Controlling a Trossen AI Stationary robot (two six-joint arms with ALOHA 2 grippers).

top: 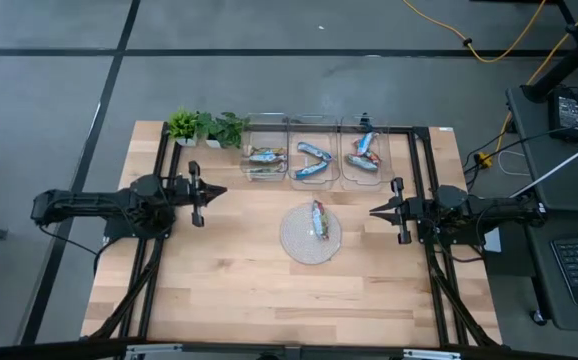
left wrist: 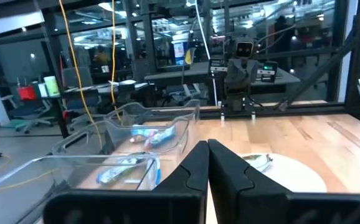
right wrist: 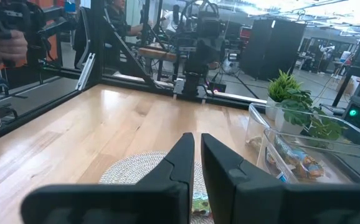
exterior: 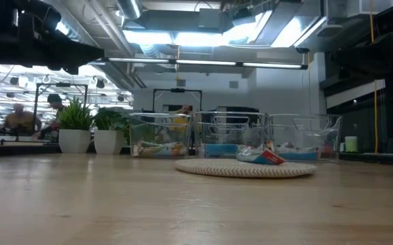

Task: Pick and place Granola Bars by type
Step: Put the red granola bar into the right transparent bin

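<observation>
We are seeing one granola bar [top: 318,219] lying on the round woven mat [top: 299,243] near the middle of the bench [top: 229,280]. Its long axis is running from the far edge toward the near edge, only a little tilted, and it is sitting on the half of the mat toward the right edge. In the low view its red end is pointing to the right.

The other granola bars [top: 312,162] are lying in three clear bins [top: 269,127] standing in a row along the far edge, beside two small potted plants [top: 203,127]. Those in the middle bin are lying slanted.

The left gripper [top: 217,191] is hovering near the left edge, its jaws closed together and pointing at the mat. The right gripper [top: 377,210] is hovering near the right edge, facing it, jaws almost touching with only a thin slit between them, holding nothing.
</observation>
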